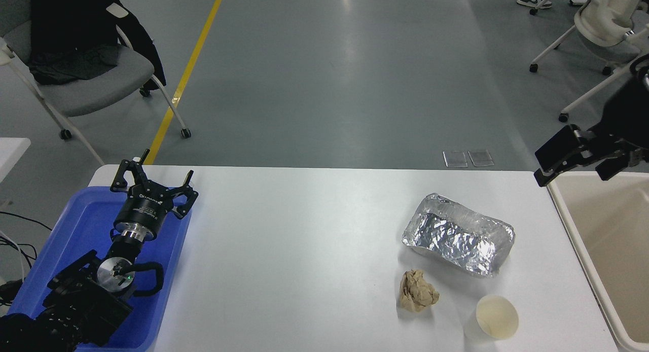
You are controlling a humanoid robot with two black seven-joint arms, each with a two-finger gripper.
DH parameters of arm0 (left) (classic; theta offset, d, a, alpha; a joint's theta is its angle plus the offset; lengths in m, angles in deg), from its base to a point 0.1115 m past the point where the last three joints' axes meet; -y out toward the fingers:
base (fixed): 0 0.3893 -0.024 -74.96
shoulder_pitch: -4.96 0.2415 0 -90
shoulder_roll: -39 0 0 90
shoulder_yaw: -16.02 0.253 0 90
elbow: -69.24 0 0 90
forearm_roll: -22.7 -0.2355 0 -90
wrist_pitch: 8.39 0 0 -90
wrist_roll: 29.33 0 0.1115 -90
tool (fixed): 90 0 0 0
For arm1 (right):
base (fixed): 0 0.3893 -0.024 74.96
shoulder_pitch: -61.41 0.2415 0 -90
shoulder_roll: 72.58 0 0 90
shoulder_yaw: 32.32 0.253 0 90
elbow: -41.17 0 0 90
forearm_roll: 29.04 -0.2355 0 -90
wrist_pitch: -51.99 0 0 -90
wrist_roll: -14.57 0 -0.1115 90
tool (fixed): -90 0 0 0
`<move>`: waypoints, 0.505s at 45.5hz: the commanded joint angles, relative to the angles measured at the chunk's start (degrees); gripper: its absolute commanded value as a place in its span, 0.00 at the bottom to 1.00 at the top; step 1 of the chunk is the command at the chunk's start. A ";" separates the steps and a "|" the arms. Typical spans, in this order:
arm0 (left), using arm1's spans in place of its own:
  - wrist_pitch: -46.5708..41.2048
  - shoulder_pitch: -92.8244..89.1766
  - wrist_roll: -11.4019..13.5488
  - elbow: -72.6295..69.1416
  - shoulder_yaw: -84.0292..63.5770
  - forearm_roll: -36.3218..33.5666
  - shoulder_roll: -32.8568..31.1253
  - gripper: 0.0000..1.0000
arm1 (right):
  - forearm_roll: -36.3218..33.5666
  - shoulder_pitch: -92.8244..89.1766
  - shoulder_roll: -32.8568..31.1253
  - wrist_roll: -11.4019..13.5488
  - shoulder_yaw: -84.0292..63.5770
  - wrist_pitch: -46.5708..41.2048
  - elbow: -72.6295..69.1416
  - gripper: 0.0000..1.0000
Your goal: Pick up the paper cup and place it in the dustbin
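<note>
The small white paper cup [494, 318] stands upright on the white table [304, 250] near its front right, with a cream inside. The beige dustbin [608, 250] stands at the table's right edge, partly cut off by the picture. My right gripper [575, 162] is open and empty, held in the air above the bin's far left corner, well away from the cup. My left gripper [152, 182] is open and parked over the blue tray at the lower left.
A crumpled brown paper ball [417, 290] lies just left of the cup. A silver foil tray [459, 235] sits behind them. A blue plastic tray [76, 240] is at the left. Chairs stand on the floor beyond the table.
</note>
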 commanded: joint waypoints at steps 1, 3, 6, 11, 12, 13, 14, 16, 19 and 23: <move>0.00 0.00 0.00 0.01 0.00 0.00 0.00 1.00 | -4.64 -9.94 -1.23 0.02 0.49 0.01 -0.30 1.00; 0.00 0.00 -0.09 0.01 0.00 0.00 0.00 1.00 | -4.73 -11.52 -1.23 0.02 0.93 0.01 -0.21 1.00; 0.00 0.00 -0.09 0.01 0.00 0.00 0.00 1.00 | -4.81 -13.72 -1.40 0.02 2.15 0.01 -0.12 1.00; 0.00 0.00 -0.09 0.01 0.00 0.00 0.00 1.00 | -4.99 -18.73 -2.45 0.11 4.53 0.01 -0.12 0.97; 0.00 -0.09 0.00 0.01 0.00 0.00 0.00 1.00 | -4.99 -19.52 -2.54 0.11 4.97 0.01 -0.12 0.96; 0.00 0.00 -0.09 0.01 0.00 0.00 0.00 1.00 | -4.99 -20.23 -2.54 0.11 5.23 0.01 -0.12 0.93; 0.00 -0.09 -0.09 0.01 0.00 0.00 0.00 1.00 | -4.99 -21.10 -2.46 0.11 5.32 0.01 -0.12 0.89; 0.00 0.00 0.00 0.01 0.00 0.00 0.00 1.00 | -5.08 -23.64 -2.37 0.11 5.50 2.79 0.05 0.87; 0.00 -0.09 0.00 0.01 0.00 0.00 0.00 1.00 | -5.08 -25.77 -2.46 0.11 6.29 6.76 0.49 0.87; 0.00 -0.09 -0.09 0.01 0.00 0.00 0.00 1.00 | -6.04 -27.00 -2.63 0.11 6.64 10.46 0.67 0.87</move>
